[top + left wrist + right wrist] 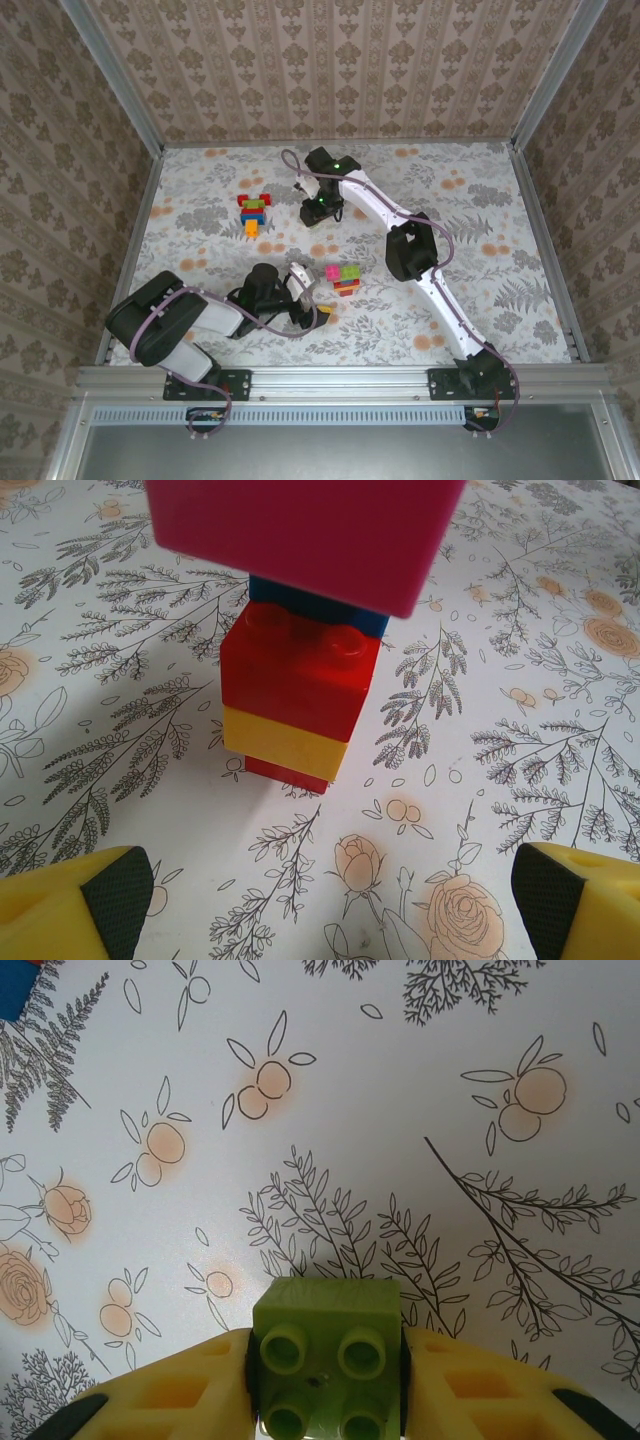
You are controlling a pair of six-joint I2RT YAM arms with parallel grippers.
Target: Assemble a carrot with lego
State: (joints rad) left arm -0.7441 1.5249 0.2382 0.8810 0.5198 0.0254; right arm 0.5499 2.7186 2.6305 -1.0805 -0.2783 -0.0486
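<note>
A light green lego brick (325,1345) with four studs sits between the yellow fingers of my right gripper (330,1370), which is shut on it just above the flowered table. In the top view that gripper (322,213) hangs at the table's middle back, right of a lego cluster (253,212) in red, green, blue and orange. My left gripper (320,910) is open, its dark pads (115,900) wide apart, facing a small stack (300,680) of red and yellow bricks under a blue one and a magenta one (300,530). From above, this stack (345,278) stands right of the left gripper (322,316).
The table (480,220) wears a floral cloth and is walled by patterned panels on three sides. A blue brick's corner (15,985) shows at the upper left of the right wrist view. The right arm's links (415,250) cross the table's right middle.
</note>
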